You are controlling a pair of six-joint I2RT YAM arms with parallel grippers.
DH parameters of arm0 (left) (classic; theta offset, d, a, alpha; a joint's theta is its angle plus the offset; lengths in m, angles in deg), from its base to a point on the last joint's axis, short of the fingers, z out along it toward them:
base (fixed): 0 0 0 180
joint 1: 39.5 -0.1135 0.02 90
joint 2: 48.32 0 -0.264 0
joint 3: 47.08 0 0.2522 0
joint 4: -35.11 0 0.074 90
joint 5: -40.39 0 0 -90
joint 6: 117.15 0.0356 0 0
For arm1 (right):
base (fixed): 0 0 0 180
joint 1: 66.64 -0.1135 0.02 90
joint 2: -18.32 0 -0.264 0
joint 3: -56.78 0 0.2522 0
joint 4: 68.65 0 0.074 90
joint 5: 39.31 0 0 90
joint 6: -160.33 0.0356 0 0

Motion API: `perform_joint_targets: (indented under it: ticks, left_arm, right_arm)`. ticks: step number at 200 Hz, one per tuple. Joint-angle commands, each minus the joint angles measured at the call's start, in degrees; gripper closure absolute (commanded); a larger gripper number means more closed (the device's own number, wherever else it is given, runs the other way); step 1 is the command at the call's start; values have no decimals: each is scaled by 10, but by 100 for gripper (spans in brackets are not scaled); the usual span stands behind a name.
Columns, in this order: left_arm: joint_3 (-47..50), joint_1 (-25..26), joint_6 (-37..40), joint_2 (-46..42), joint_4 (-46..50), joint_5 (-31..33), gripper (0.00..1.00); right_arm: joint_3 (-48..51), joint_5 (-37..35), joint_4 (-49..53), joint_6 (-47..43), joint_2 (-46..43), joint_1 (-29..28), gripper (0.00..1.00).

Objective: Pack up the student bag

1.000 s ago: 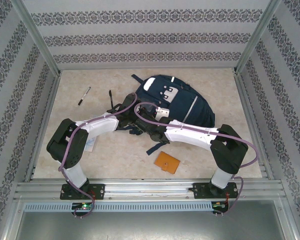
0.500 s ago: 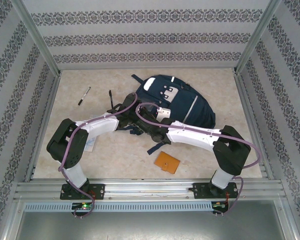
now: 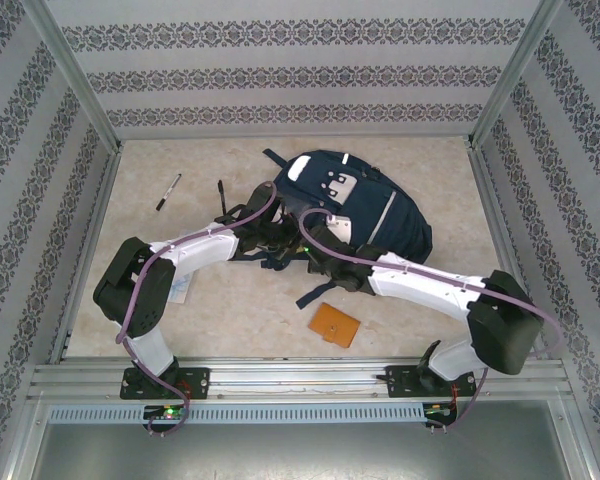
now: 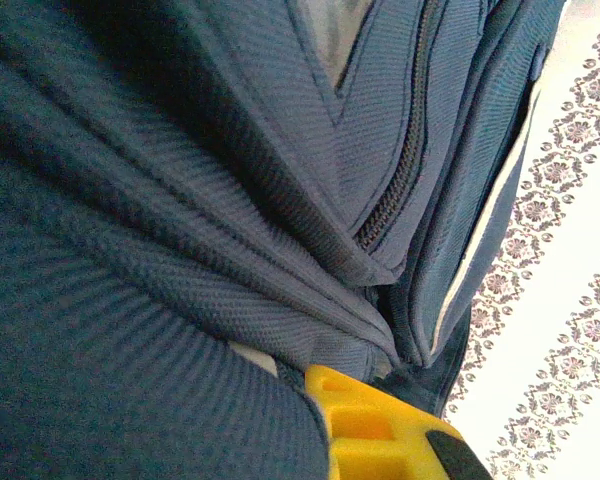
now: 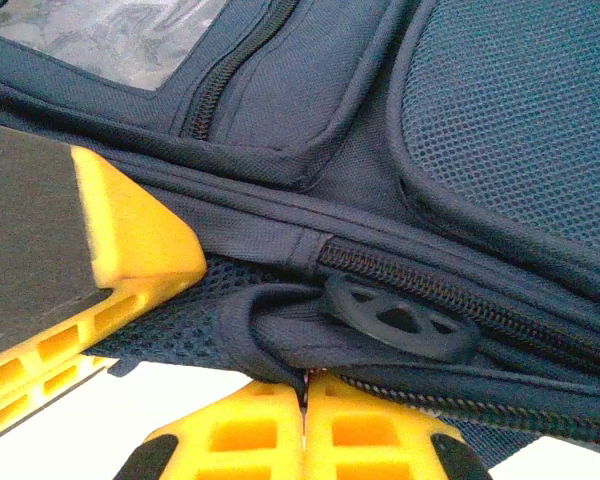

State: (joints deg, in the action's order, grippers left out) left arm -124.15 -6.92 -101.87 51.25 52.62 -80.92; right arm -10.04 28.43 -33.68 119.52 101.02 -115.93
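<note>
**Right arm swung outward; both claws shut at the bag**

Right elbow now sits lower and further right than a second ago, forearm stretched flatter. Left arm unmoved.

Subject: student bag [image 3: 365, 205], a large navy-blue fabric backpack with thin white stripes. It lies flat, centre-far on the pale marbled worktop [image 3: 230, 320], white-grey patches up.

At its near edge, the right claw [image 5: 305, 400] is fully closed. Its yellow tips meet just below a black round zipper pull [image 5: 400, 320] on a cloth loop. Whether any cloth is pinched: cannot tell.

On the bag's left side, the left claw [image 3: 283, 243] is also closed. Navy folds gather at its yellow finger; grip on them unclear.

Flat orange square case [image 3: 335, 324] lies near the right forearm, apart from the bag. White-and-black marker [image 3: 168, 191] lies well left.
</note>
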Motion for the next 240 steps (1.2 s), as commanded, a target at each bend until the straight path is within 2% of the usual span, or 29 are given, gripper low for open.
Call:
perform_joint_targets:
  ticks: [1, 39, 71, 98, 110, 117, 143, 168, 212, 240]
  left_arm:
    - [-12, -19, 32, -29, 42, 18, 100]
    - [-11, -23, 40, -19, 43, 22, 100]
    - [-9, -25, 45, -14, 43, 23, 100]
    - [0, -25, 26, -16, 24, 11, 100]
    - [5, -24, 18, -19, 18, 8, 100]
    - [9, -24, 9, -20, 8, 4, 100]
    - [25, -21, -53, -18, -56, -28, 100]
    - [26, -9, -101, -15, -104, -48, 100]
    - [43, -2, -204, -11, -187, -61, 100]
    - [29, 1, -211, -7, -181, -82, 100]
  right_arm:
    - [42, -45, 88, -30, -37, 47, 100]
    - [71, -11, 99, -50, -86, 81, 100]
    - [66, 25, 116, -93, -92, 89, 100]
    - [63, 133, 69, -131, -95, 88, 100]
    - [49, 151, 48, -125, -93, 63, 83]
    - [38, 140, 42, -117, -88, 43, 75]
    - [3, 56, 30, -46, -56, -5, 68]
    - [-6, -2, 31, 32, -20, -12, 67]
    - [-45, -110, 122, 125, 39, -39, 61]
    - [-63, -154, 138, 164, 63, -58, 56]
